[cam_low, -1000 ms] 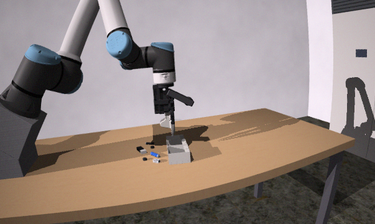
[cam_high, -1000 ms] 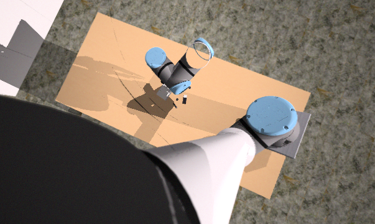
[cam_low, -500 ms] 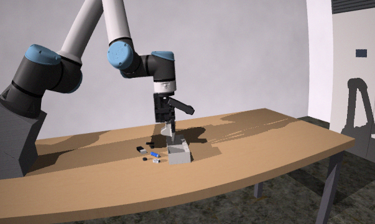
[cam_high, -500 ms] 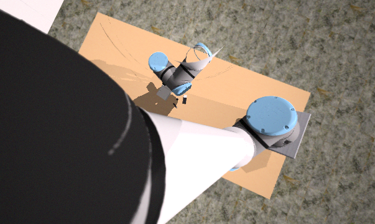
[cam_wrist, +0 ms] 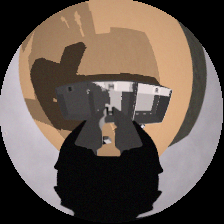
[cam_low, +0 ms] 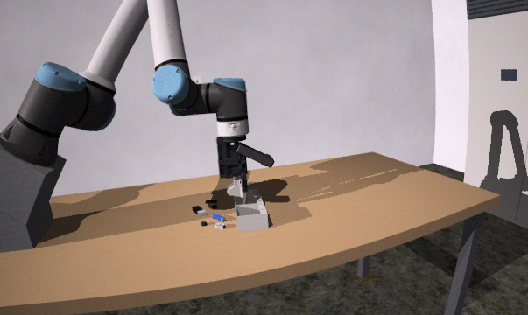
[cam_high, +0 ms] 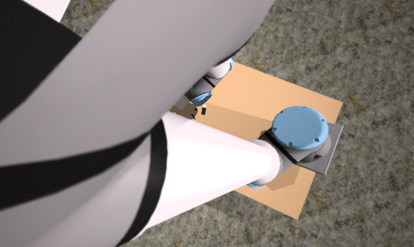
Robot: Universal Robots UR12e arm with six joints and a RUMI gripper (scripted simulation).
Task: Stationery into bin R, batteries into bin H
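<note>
A row of grey bins stands upright on the table: the front bin (cam_low: 252, 222) is sunlit, and another is behind it, partly hidden. In the wrist view a dark bin (cam_wrist: 75, 102) is at the left and a brighter bin (cam_wrist: 156, 91) at the right; no letters are legible. My gripper (cam_low: 242, 200) (cam_wrist: 110, 107) is low over the bins, fingers together, with nothing plainly seen between them. A blue battery (cam_low: 218, 217), a small silvery piece (cam_low: 220, 226), a black-and-silver piece (cam_low: 199, 211) (cam_high: 203, 110), a small dark round piece (cam_low: 203, 223) and a black piece (cam_low: 211, 202) lie beside the bins.
The wooden table (cam_low: 355, 227) (cam_high: 255, 92) carries everything. The arm's large links hide the bins in the top view. The arm's base block (cam_low: 16, 201) stands at the table's left end. The arm's shadow falls around the bins.
</note>
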